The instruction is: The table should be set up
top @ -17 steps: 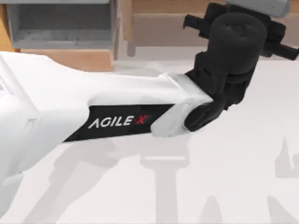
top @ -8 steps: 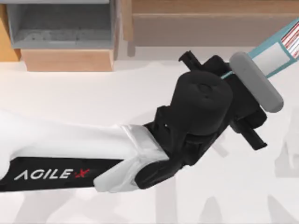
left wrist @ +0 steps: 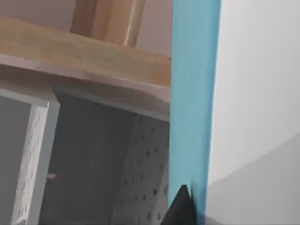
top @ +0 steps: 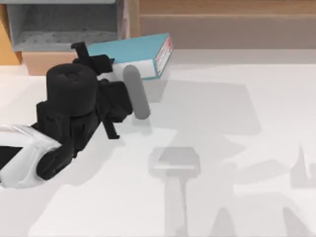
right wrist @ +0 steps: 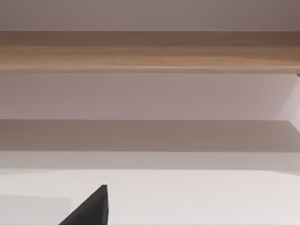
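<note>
Left gripper [top: 129, 74]: upper left of the top view, clamped on a blue book [top: 133, 52]; in the left wrist view one dark fingertip [left wrist: 180, 208] lies against the book's blue cover [left wrist: 194, 93].
Why held so: the book is carried flat, its page edge toward the frame's centre, in front of the wooden box [top: 64, 29] with the grey inside. We judge it is headed into that box.
Table [top: 232, 148]: white top spanning the middle and lower frame.
Edges: the book's far edge sits just beside the box's right wall and the wooden shelf unit [top: 227, 19] along the top of the frame. Little slack there for a swing.
Open room: wide bare table at centre, right and bottom of the frame; retreat that way looks safest.
Right gripper [right wrist: 91, 208]: one dark fingertip at the lower left of its wrist view, facing the shelf; finger state we cannot tell.
</note>
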Tool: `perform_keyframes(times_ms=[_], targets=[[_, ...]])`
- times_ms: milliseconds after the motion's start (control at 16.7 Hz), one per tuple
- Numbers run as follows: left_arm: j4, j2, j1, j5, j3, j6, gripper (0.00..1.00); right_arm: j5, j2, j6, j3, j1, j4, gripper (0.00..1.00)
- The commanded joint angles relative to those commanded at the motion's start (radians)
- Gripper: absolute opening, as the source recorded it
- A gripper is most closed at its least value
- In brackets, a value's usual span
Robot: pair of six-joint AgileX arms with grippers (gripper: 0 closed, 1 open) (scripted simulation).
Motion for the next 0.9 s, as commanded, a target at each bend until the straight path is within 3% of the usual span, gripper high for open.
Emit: perform_keyframes(times_ms=[180,360,900], targets=[[0.076,0.038,0.192,0.017,0.002,0.206,0.0,0.0,0.0,0.0,0.0,0.0,0.0,1.0],[0.123,0.135,0.298,0.068,0.07,0.322,0.0,0.0,0.0,0.0,0.0,0.0,0.0,1.0],[0.127,0.181,0.322,0.094,0.113,0.355,0.0,0.0,0.0,0.0,0.0,0.0,0.0,1.0]])
